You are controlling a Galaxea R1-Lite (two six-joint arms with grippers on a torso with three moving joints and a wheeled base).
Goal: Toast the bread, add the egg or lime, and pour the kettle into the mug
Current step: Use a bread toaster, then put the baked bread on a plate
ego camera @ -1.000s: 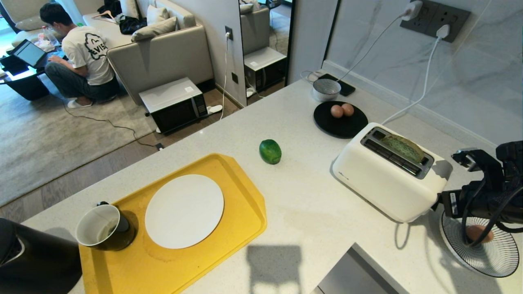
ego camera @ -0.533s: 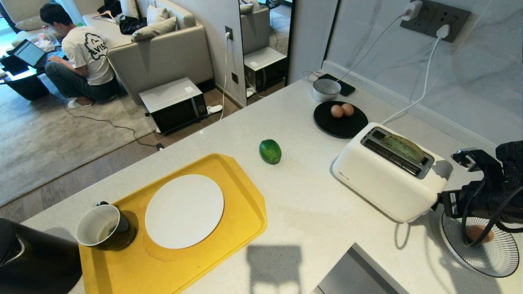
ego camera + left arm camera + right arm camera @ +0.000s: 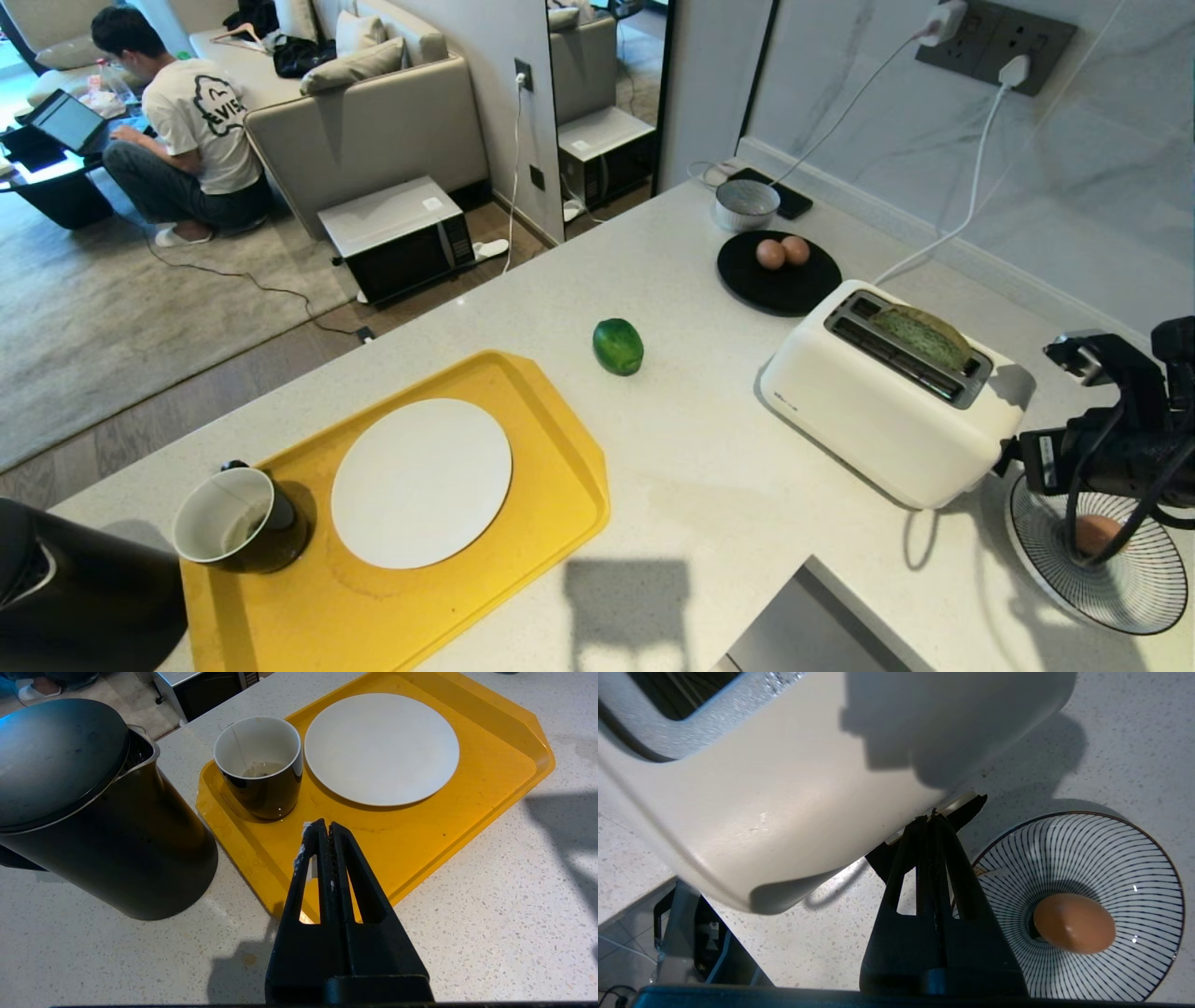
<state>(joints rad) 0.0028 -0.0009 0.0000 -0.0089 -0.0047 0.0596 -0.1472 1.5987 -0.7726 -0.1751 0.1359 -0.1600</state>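
Protruding bread, beyond right end effector

A white speckled stone countertop runs diagonally through the head view, lit brightly enough to carry hard-edged shadows. Behind it rises a pale grey marble-veined wall with a dark grey socket panel holding two white plugs. Beyond the counter's edge lies a wood-plank floor and a grey-beige carpet. A beige upholstered sofa with cushions stands on it — a white-topped black microwave oven sits on the floor just beside its back. A tall mirror panel reflects both. A person in a white printed T-shirt sits on the carpet at an open laptop — daylight falls there.
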